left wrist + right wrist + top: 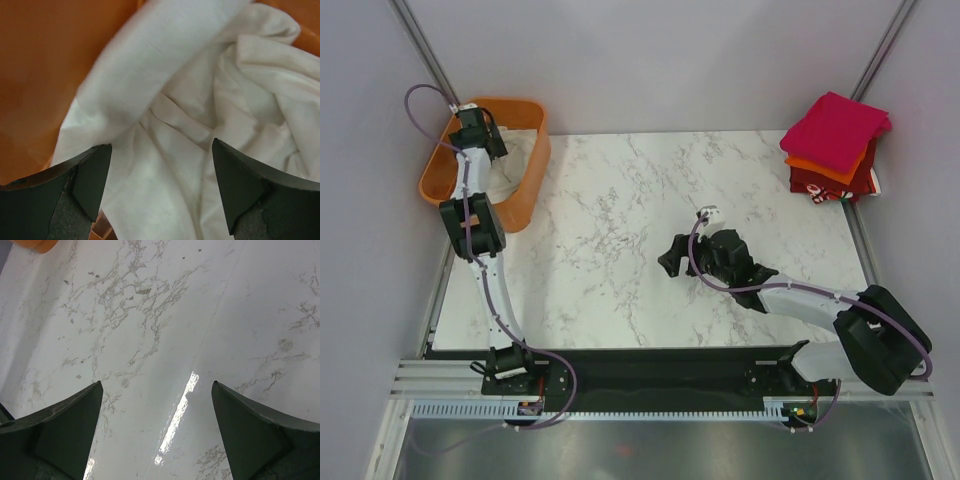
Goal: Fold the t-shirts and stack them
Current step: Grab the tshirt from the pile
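A crumpled cream-white t-shirt (200, 115) lies in the orange basket (525, 175) at the table's far left; it also shows in the top view (505, 170). My left gripper (485, 135) hangs open just above it, fingers (85, 180) spread either side of the cloth, holding nothing. At the far right corner a stack of folded shirts stands: magenta-pink (835, 128) on top, orange (815, 165) under it, dark red (830, 185) at the bottom. My right gripper (672, 262) is open and empty over the bare marble near the table's middle.
The white marble table (620, 200) spreads between basket and stack. The basket's orange wall (45, 75) fills the left of the left wrist view. Grey walls and metal posts close in the back and sides.
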Tool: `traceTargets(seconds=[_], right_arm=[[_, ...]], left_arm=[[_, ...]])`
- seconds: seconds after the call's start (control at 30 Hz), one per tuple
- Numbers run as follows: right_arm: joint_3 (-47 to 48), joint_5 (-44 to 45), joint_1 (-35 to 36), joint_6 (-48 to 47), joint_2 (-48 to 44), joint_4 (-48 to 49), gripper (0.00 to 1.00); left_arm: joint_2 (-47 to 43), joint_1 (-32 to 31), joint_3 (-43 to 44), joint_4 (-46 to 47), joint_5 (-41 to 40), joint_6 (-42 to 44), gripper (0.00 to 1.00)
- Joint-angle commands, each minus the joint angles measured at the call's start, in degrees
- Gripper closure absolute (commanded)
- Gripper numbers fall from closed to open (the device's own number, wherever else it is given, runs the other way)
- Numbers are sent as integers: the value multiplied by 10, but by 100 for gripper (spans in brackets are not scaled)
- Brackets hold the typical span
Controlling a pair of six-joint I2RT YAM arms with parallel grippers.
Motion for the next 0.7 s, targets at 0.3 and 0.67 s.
traceTargets(seconds=[0.3,0.67], right_arm=[[38,-12,-2,-7,25,-4,2],[39,-16,-2,-9,28,-3,2]], left_arm=[[-18,10,53,106,-34,-12,16],[-75,-20,21,121,-47,32,23]])
